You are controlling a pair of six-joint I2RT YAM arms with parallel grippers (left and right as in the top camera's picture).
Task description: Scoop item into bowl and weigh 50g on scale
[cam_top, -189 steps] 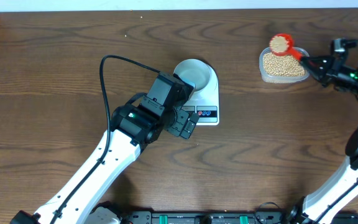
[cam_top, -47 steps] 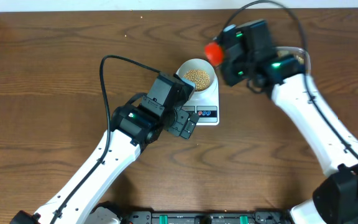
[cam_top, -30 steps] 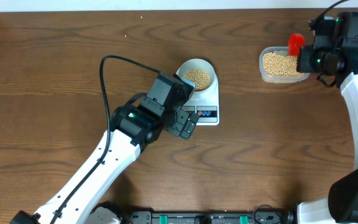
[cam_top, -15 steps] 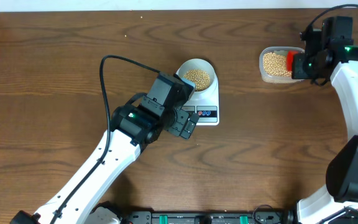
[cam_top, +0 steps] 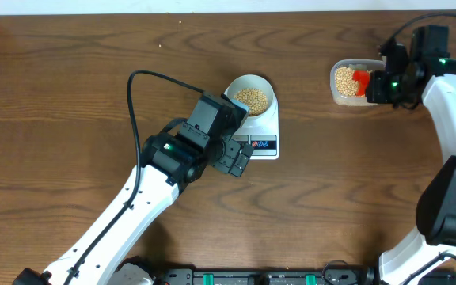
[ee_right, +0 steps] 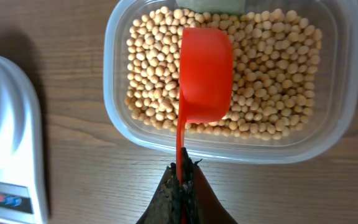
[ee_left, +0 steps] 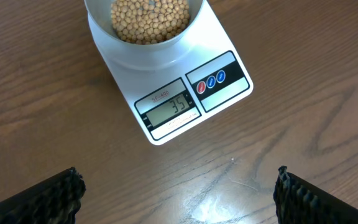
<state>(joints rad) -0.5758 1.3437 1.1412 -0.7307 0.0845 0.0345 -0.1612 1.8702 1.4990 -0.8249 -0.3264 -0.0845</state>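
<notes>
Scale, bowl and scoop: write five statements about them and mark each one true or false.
1. The scale shows 35 on its display. True.
2. The bowl on the scale is empty. False: it holds beans.
3. The right gripper is shut on the red scoop by its handle. True.
4. The scoop hangs above the bowl. False: it is over the clear tub of beans.
5. The left gripper grips the scale. False: it is open, holding nothing, above the table.
</notes>
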